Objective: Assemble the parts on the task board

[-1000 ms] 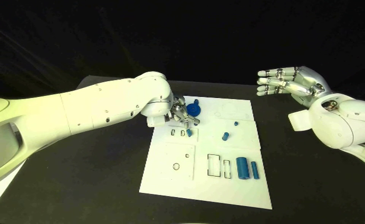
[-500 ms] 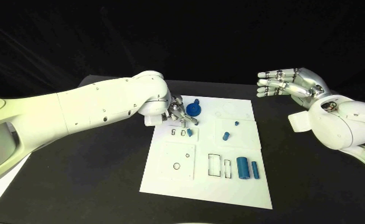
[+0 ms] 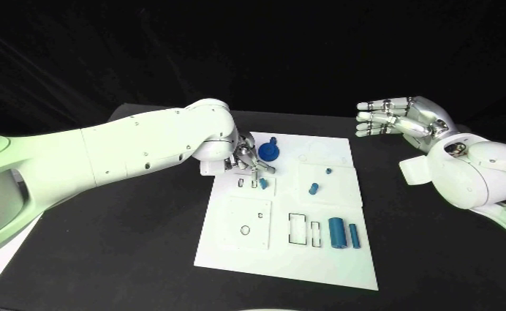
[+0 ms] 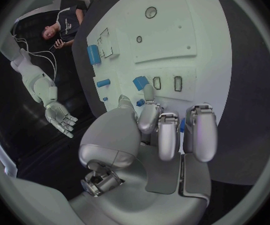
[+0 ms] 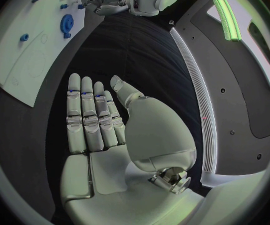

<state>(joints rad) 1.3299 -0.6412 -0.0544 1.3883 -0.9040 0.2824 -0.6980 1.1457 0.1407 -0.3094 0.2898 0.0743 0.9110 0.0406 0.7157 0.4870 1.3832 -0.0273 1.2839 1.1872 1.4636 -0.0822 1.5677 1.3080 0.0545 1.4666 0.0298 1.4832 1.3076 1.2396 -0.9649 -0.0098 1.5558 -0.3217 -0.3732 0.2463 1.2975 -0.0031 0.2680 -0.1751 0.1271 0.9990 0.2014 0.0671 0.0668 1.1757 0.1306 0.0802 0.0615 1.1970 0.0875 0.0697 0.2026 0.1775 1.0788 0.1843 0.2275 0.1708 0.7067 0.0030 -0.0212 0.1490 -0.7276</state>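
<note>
The white task board (image 3: 316, 260) lies mid-table. My left hand (image 3: 248, 159) hovers low over its far left part, fingers bent down and apart. A fingertip (image 4: 148, 92) hovers near a small blue block (image 4: 140, 82) lying beside two narrow slots. The same block (image 3: 264, 182) sits just in front of the hand. A round blue part (image 3: 269, 152) stands right next to the hand. My right hand (image 3: 398, 117) is raised off the board's right side, fingers straight and holding nothing (image 5: 100, 120).
On the board lie a blue peg (image 3: 313, 189), a tiny blue piece (image 3: 328, 172), a thick blue cylinder (image 3: 336, 233) and a thin one (image 3: 355, 236) beside outlined slots. Black table surrounds the board.
My left hand's fingers have barely moved. The small blue block stays by the slots. The right hand has barely moved.
</note>
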